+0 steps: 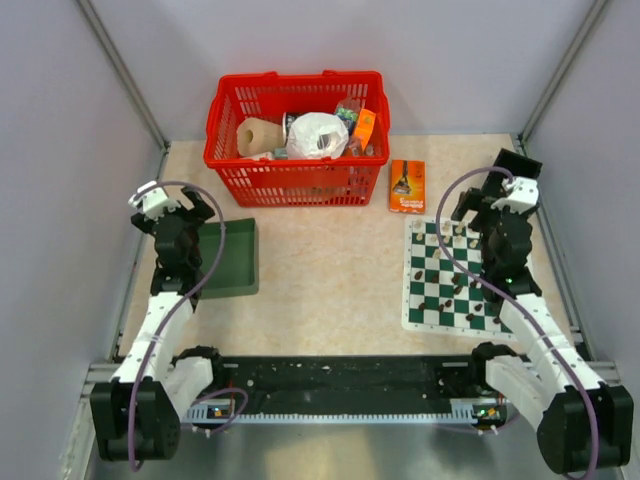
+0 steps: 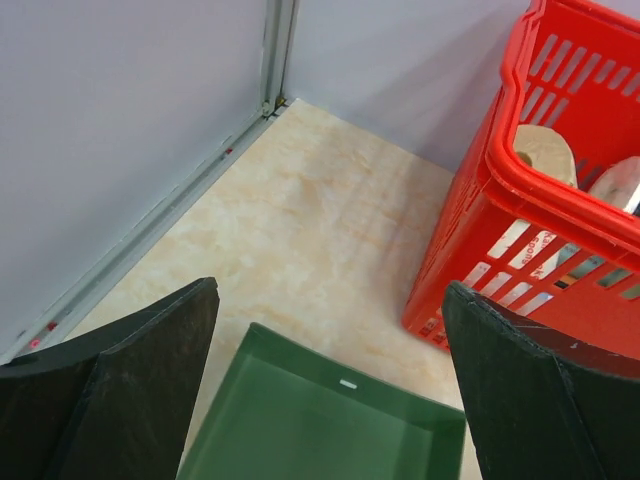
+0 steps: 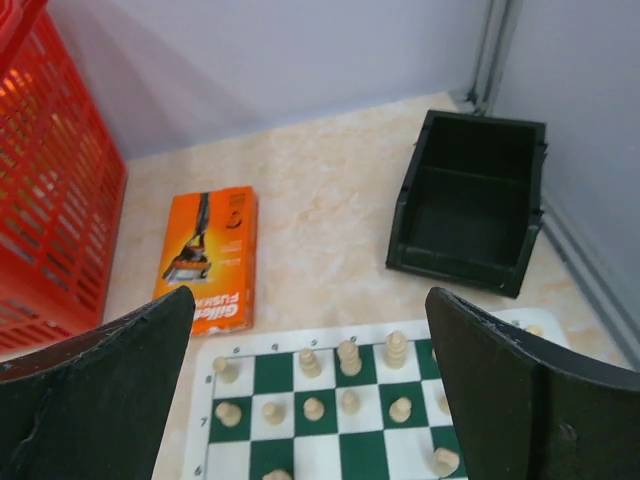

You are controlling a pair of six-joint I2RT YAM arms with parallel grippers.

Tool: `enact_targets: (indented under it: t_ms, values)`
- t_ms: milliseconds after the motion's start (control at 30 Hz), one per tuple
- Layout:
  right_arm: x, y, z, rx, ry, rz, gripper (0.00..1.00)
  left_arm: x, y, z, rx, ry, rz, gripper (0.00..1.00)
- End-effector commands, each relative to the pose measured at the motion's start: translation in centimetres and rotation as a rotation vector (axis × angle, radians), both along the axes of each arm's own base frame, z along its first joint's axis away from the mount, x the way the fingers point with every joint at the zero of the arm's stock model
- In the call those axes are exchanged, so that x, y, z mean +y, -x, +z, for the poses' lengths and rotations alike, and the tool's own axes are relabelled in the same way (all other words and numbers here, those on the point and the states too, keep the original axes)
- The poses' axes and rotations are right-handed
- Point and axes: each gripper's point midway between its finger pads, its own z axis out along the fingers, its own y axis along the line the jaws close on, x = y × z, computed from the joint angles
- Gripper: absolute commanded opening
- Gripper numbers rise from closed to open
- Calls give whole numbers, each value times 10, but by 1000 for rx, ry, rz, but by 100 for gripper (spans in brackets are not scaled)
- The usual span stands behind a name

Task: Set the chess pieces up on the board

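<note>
The green-and-white checked board (image 1: 440, 290) lies at the right of the table, partly under my right arm. Cream pieces (image 3: 349, 356) stand in two rows on its far edge; dark pieces (image 1: 453, 292) sit on squares nearer the front. In the right wrist view the board (image 3: 370, 455) fills the bottom. My right gripper (image 3: 320, 390) is open and empty, held above the board's far rows. My left gripper (image 2: 330, 380) is open and empty, above the far end of the plain green tray (image 2: 330, 430).
A red basket (image 1: 297, 135) of household items stands at the back centre. An orange razor box (image 1: 407, 186) lies beside the board's far left corner. A black bin (image 3: 470, 200) sits at the back right corner. The green tray (image 1: 232, 258) lies at the left by the wall.
</note>
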Motion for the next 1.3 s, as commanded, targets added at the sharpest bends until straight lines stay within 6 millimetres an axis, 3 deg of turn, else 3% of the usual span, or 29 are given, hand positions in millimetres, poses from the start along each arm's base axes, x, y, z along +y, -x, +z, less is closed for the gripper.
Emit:
enact_targets:
  t_ms: [0, 67, 133, 267, 367, 400, 467, 600, 767, 900, 1067, 1267]
  values:
    - [27, 9, 22, 68, -140, 118, 99, -3, -1, 37, -121, 141, 13, 99]
    - [51, 22, 60, -47, -204, 255, 99, -13, -5, 41, -114, 137, -52, 99]
    - [68, 37, 78, -166, -248, 367, 99, -23, -7, 43, -102, 154, -105, 99]
    - [72, 62, 64, -293, -374, 417, 99, -12, 6, 29, -77, 470, 57, 99]
    - [75, 58, 54, -169, -339, 412, 99, -19, 7, 34, -58, 427, -12, 99]
    - [69, 53, 49, -111, -334, 367, 99, -17, 11, 26, -45, 467, 21, 99]
    - [59, 48, 43, -2, -350, 283, 99, -27, 10, 32, -91, 458, -66, 99]
    - [58, 48, 51, 93, -327, 269, 99, -69, 7, 46, -159, 449, -323, 99]
    - [58, 47, 47, 199, -293, 263, 99, -148, -1, 33, 18, 367, -498, 99]
    - [48, 43, 29, 279, -287, 188, 99, -204, 5, 16, 97, 340, -587, 97]
    - [32, 45, 6, 343, -318, 68, 99, -278, 27, -12, 209, 301, -695, 96]
    - [-15, 57, -40, 481, -336, -163, 99, -346, 49, -36, 287, 293, -841, 95]
